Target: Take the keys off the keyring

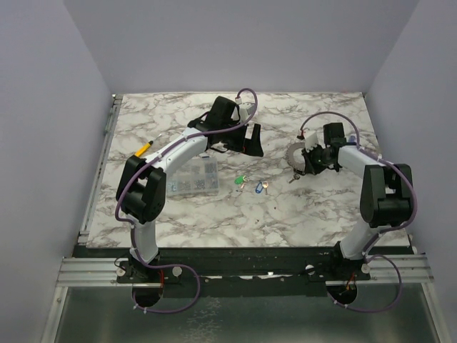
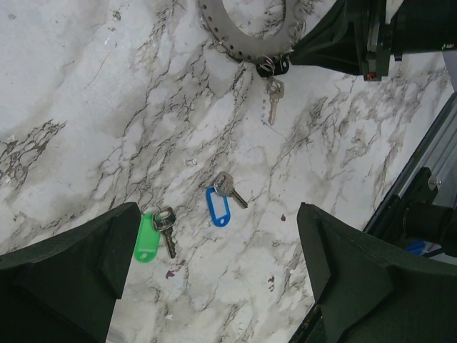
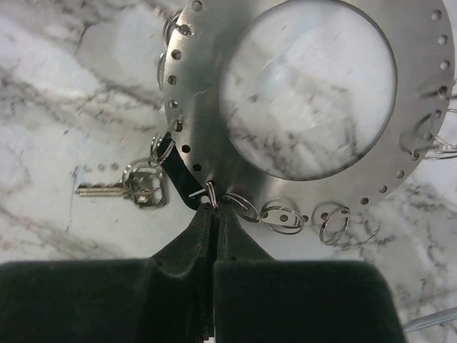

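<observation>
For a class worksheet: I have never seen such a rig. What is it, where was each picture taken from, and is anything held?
Two robot arms at a marble-patterned table. One picture looks down from above; the others come from wrist cameras. The left tool is open and empty; before it lie a green-tagged metal key and a blue-tagged metal key. The right tool is shut at the rim of the large flat grey metal ring, with one plain silver key attached.

Pale lavender walls (image 1: 235, 43) stand behind and beside the white marble-patterned table (image 1: 285, 221), evenly lit; a metal rail (image 1: 243, 270) lines its near edge.
</observation>
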`<state>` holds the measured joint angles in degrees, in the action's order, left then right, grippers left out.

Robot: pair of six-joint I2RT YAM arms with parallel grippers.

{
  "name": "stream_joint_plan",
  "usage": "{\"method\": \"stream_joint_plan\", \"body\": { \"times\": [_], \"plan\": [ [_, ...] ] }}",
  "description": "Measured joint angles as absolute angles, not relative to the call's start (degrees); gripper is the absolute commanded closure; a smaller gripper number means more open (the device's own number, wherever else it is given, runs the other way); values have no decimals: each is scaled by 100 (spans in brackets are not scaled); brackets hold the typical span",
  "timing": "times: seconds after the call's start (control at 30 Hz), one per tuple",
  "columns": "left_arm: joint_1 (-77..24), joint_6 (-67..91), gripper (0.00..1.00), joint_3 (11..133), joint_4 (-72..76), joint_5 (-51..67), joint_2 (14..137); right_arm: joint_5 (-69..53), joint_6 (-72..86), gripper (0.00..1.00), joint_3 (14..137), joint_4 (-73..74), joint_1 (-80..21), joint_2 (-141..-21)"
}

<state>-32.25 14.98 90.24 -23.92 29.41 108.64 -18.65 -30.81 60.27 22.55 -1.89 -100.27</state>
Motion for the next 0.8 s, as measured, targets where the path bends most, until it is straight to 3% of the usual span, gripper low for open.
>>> {"method": "stream_joint_plan", "body": {
  "times": [0.5, 0.53, 0.67, 0.8],
  "plan": [
    [-2895, 1492, 1, 9024, -2390, 2941, 10602, -2088, -3522, 99, 4842, 3470, -685, -8748],
    [-2862, 1479, 1, 9024, -2388, 2941, 10562, -2128, -3544, 97, 4805, 3562, -735, -8707],
    [-2805, 1431, 1, 9024, -2401, 2941, 10436, -2316, -3557, 64, 4753, 3918, -864, -8650],
    [-2773, 1389, 1, 9024, -2502, 2941, 10416, -2370, -3433, 41, 4768, 4270, -899, -8646]
  ]
}}
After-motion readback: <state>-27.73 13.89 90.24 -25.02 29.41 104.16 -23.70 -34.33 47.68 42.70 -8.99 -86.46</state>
